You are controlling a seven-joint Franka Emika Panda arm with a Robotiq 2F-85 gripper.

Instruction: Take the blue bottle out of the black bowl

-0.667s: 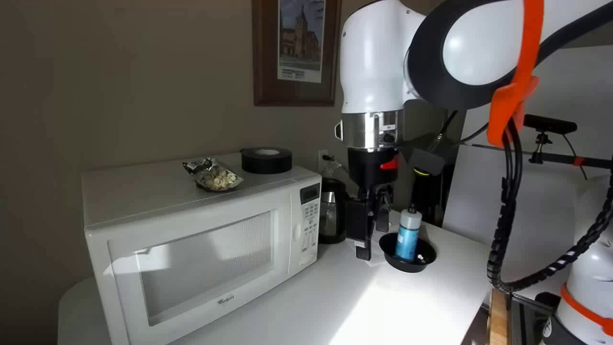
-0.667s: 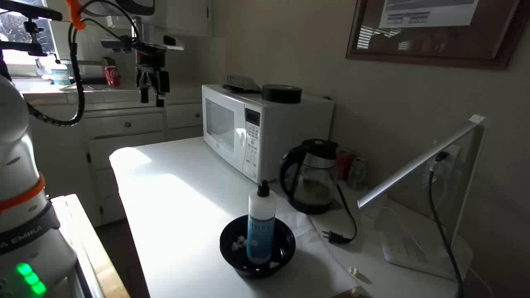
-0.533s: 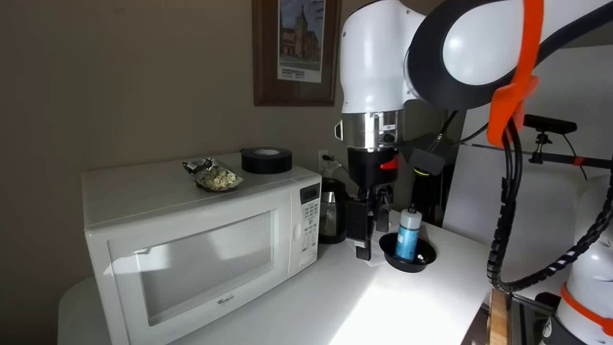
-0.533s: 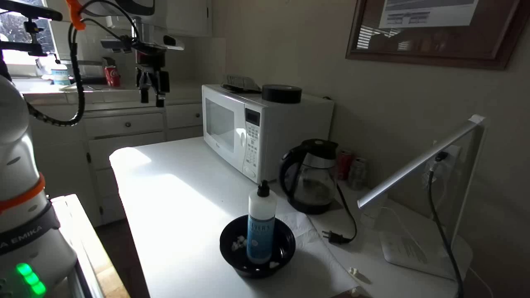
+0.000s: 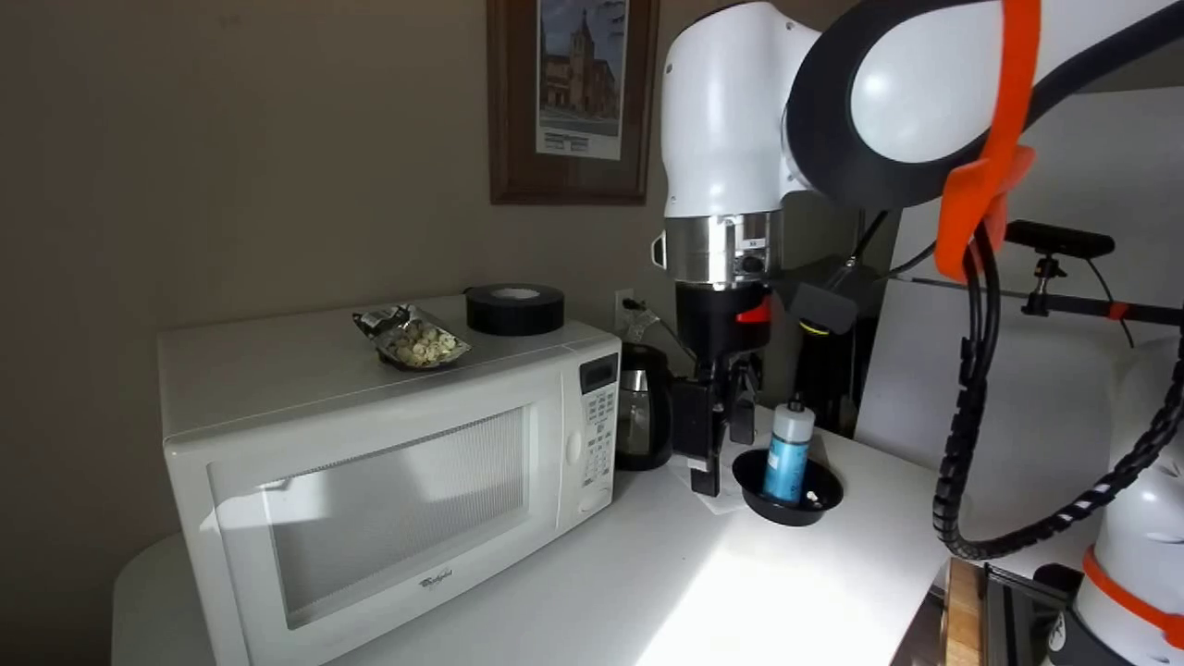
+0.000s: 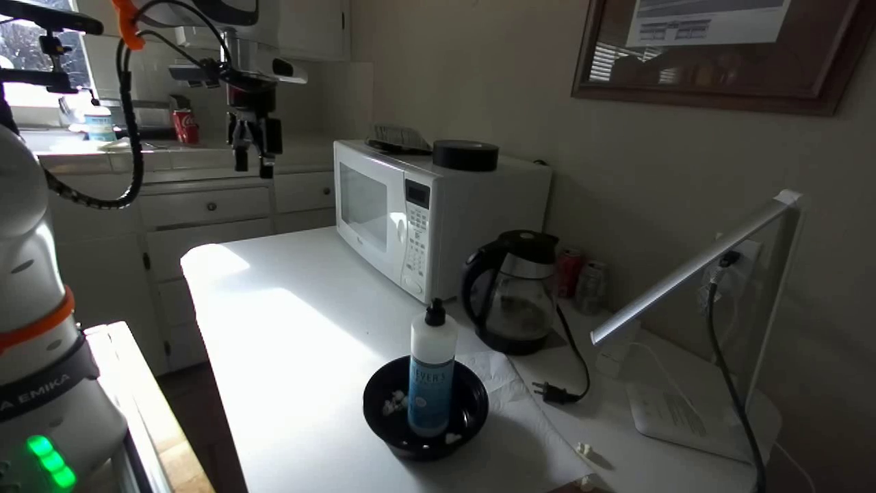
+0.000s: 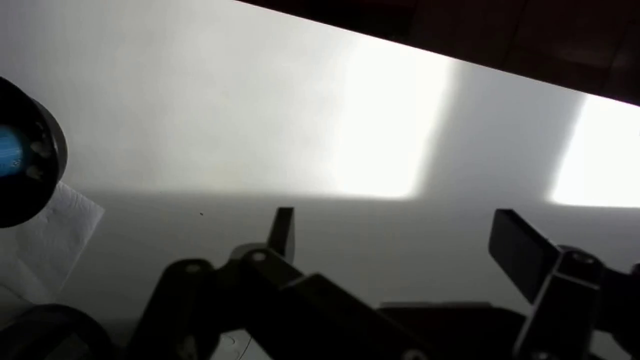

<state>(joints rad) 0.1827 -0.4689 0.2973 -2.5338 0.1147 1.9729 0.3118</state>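
- The Robotiq gripper (image 7: 392, 225) hangs pointing down over the white table (image 7: 225, 125), its jaws spread wide; I can see only tabletop between them, so it holds nothing.
- Over at the table's near end in an exterior view, well apart from it, the blue bottle (image 6: 432, 387), black-capped and pale at the top, stands inside the black bowl (image 6: 424, 450).
- A few small whitish bits (image 6: 395, 402) lie in there beside the bottle.
- A white paper towel (image 6: 496, 373) is spread by the bowl, and a glass kettle (image 6: 523, 301) stands near.
- Next to that sits the Whirlpool microwave (image 5: 388, 499), topped with an open popcorn bag (image 5: 412, 338) and a black tape roll (image 5: 514, 314).
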